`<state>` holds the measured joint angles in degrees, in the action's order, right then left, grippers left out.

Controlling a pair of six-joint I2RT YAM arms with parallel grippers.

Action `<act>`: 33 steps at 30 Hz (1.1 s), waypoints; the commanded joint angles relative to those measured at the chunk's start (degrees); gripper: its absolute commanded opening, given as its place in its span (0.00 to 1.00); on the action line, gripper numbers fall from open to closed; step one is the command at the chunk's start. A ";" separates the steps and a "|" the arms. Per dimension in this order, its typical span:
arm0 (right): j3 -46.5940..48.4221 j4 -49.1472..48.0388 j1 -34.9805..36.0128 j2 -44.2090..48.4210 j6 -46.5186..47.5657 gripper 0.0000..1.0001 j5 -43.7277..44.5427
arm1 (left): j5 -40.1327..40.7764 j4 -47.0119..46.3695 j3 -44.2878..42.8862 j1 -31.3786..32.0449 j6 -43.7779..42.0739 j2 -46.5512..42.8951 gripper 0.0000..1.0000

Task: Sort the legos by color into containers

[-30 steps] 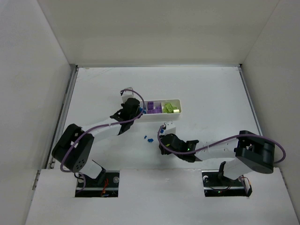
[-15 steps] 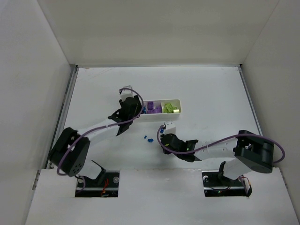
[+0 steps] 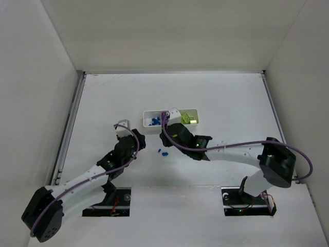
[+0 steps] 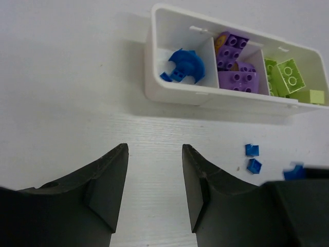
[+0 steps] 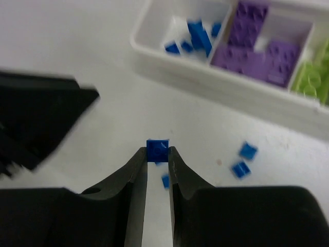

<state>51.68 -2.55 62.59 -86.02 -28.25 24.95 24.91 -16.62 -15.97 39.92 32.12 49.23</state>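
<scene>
The white three-compartment tray lies mid-table. It holds blue pieces on the left, purple blocks in the middle and lime-green bricks on the right. My right gripper is shut on a tiny blue piece and holds it above the table, just in front of the tray. In the top view the right gripper hides the tray's middle. My left gripper is open and empty, over bare table near the tray's left end.
A few loose blue pieces lie on the table in front of the tray. They also show in the left wrist view and the right wrist view. The left arm is close on the right gripper's left. White walls enclose the table.
My left gripper has pulled back from the tray toward the near left. My right gripper has moved up from the loose pieces to the tray's front, holding a blue piece.
</scene>
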 commanded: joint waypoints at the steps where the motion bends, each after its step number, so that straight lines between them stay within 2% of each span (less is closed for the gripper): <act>1: 8.77 -3.17 -2.86 -5.81 5.39 0.22 -1.39 | 3.04 1.15 3.13 -0.15 2.59 -6.50 0.43; 7: 19.85 -2.55 -7.08 -16.36 7.16 0.23 -3.94 | 1.99 4.93 5.24 2.91 6.02 -10.73 0.41; 13: 27.24 -0.71 -8.93 -23.84 6.72 0.24 -5.26 | 2.60 4.32 6.91 9.50 8.40 -8.90 0.37; 21: 29.45 -1.15 -9.11 -24.46 6.37 0.51 -4.65 | 2.78 -0.42 6.48 14.00 8.57 -1.96 0.36; 24: 27.52 -1.32 -9.02 -22.27 6.28 0.50 -4.12 | 2.16 -2.18 4.90 15.31 8.14 2.43 0.36; 30: 14.09 -5.27 -7.97 -11.12 4.53 0.30 -0.43 | 1.90 -7.19 1.38 17.07 6.56 12.98 0.35; 33: 7.14 -6.59 -7.09 -5.85 2.68 0.28 0.45 | 2.69 -8.33 -0.46 17.69 5.76 17.99 0.35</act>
<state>63.09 -4.71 54.28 -96.97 -23.59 23.00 26.65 -20.43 -13.23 56.95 39.20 64.58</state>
